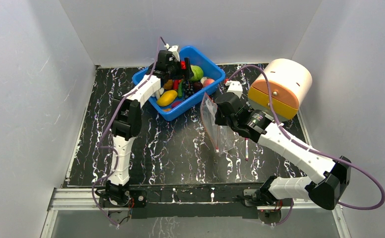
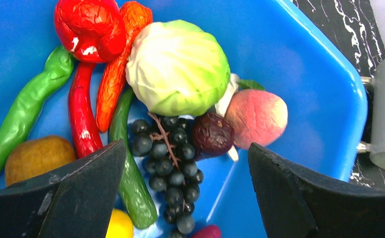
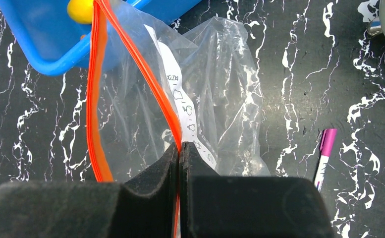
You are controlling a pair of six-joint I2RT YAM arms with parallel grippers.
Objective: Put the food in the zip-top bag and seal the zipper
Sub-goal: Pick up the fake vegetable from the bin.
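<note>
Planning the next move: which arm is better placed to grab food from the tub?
Left. The left gripper hangs open over the food in the blue tub; the right gripper is shut on the zipper, holding the zip-top bag up.

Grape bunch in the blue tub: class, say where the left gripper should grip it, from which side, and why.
Probably across the narrow middle of the grape bunch, from straight above with the open left gripper. It lies long and slim between the fingers, with bare blue tub floor beside it.
</note>
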